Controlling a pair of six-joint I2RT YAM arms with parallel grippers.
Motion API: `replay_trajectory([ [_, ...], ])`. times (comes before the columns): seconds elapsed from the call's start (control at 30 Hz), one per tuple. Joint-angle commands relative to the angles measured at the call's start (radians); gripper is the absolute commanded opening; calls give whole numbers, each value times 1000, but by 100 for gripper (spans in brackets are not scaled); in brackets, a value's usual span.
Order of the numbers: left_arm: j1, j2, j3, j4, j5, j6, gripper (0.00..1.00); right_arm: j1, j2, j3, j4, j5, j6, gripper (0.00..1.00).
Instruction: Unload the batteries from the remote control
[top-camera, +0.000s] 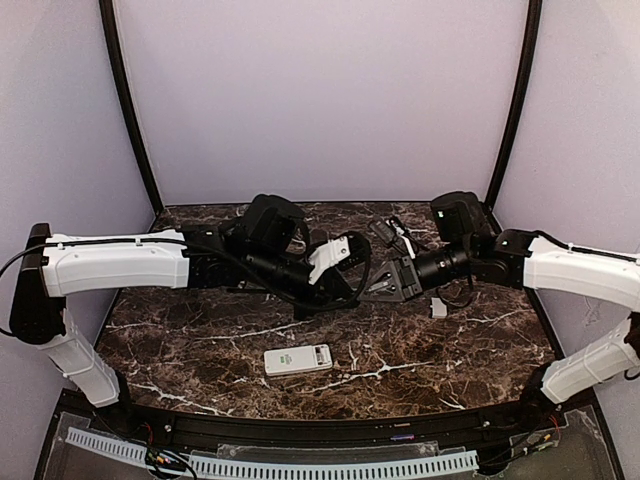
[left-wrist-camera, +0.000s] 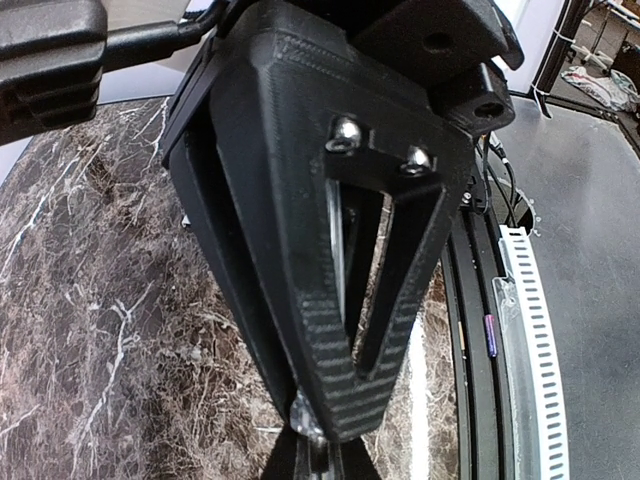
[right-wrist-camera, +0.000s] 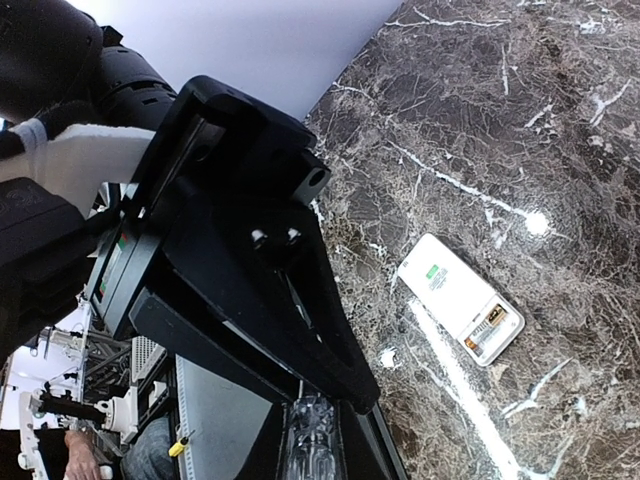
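Left claw (left-wrist-camera: 318, 432), right claw (right-wrist-camera: 314, 445) shut; remote control (top-camera: 298, 359) apart.

You could not see the tips of the left gripper (left-wrist-camera: 320, 445) in its own wrist view: the bottom edge cut them off, and the black fingers (left-wrist-camera: 300, 250), close and soft-edged, covered much of the table (left-wrist-camera: 80, 330). The right gripper (right-wrist-camera: 312, 450) was cropped the same way at its clear pads (right-wrist-camera: 298, 445). From above, both grippers sat in a dark tangle of arms and cable, and you could not separate their jaws. On the remote control (right-wrist-camera: 460, 298), the brownish patch (right-wrist-camera: 492, 328) at one end was too small to identify, and the green label (right-wrist-camera: 437, 275) was unreadable.
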Motion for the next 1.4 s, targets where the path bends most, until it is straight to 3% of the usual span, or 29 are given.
replay_trajectory([
  [0.0, -7, -2, 27, 0, 0, 13, 0, 9, 15, 31, 23, -21, -4, 0],
  [0.07, -7, -3, 25, -1, -3, 17, 4, 10, 14, 33, 23, -24, -5, 0],
  [0.13, -7, -7, 23, -4, -1, 23, 16, 11, 13, 33, 20, -18, -8, 0],
  [0.2, -7, -16, 15, -7, -4, 30, 43, 12, 9, 33, 14, -9, -12, 0],
  [0.3, -8, -40, -11, 0, -34, 39, 70, 11, 2, 39, -21, 14, -25, 0],
  [0.33, -7, -57, -30, 3, -43, 41, 85, 11, 0, 41, -34, 22, -33, 0],
  [0.4, -7, -82, -59, 5, -74, 45, 93, 11, -9, 44, -61, 42, -44, 0],
  [0.53, -8, -151, -133, 26, -166, 11, 98, 10, -29, 58, -124, 94, -60, 0],
  [0.83, -6, -324, -365, 21, -322, -97, 98, 8, -66, 43, -178, 180, -67, 0],
  [1.03, -5, -379, -450, -71, -356, -126, 99, 6, -54, 49, -192, 192, -80, 0],
  [1.37, 35, -399, -510, -165, -368, -43, 98, 6, -49, 38, -211, 194, -86, 0],
])
